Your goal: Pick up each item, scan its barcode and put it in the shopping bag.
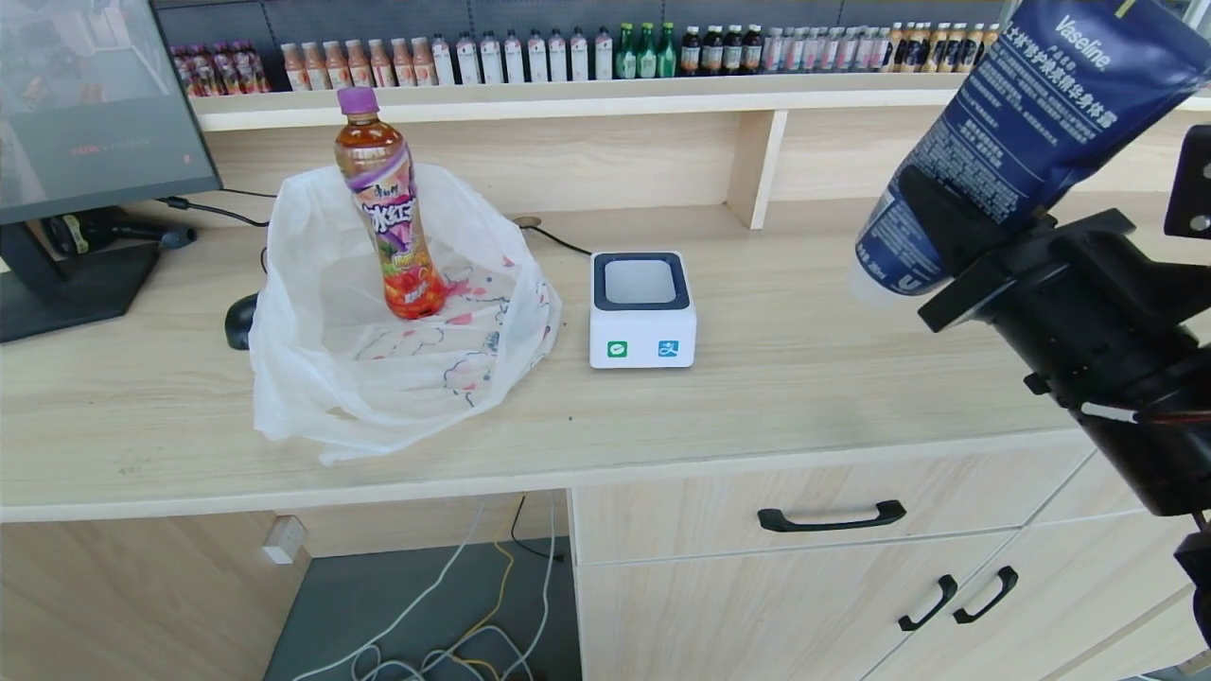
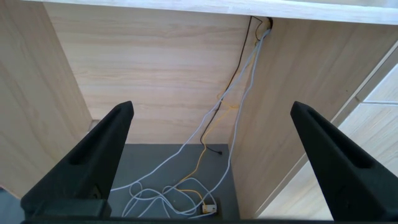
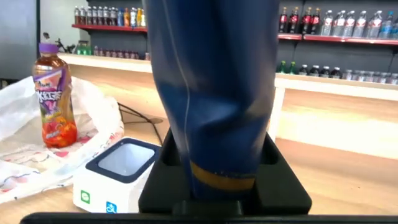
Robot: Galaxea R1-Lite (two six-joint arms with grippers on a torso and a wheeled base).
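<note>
Down under the counter (image 1: 804,378), left gripper (image 2: 211,109) hangs with fingers spread, empty. On top: white shopping bag (image 1: 397,378), tea bottle (image 1: 388,218) upright inside. Scanner (image 1: 643,312) just beside the bag. Far right, right gripper (image 1: 960,236) clamped on blue lotion tube (image 1: 1031,104), held above the counter.

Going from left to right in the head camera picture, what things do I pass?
monitor → shopping bag → white scanner → blue tube, held up in the air

Tube (image 1: 1031,104) aloft, bottle (image 1: 383,189) upright in bag (image 1: 312,397)
</note>
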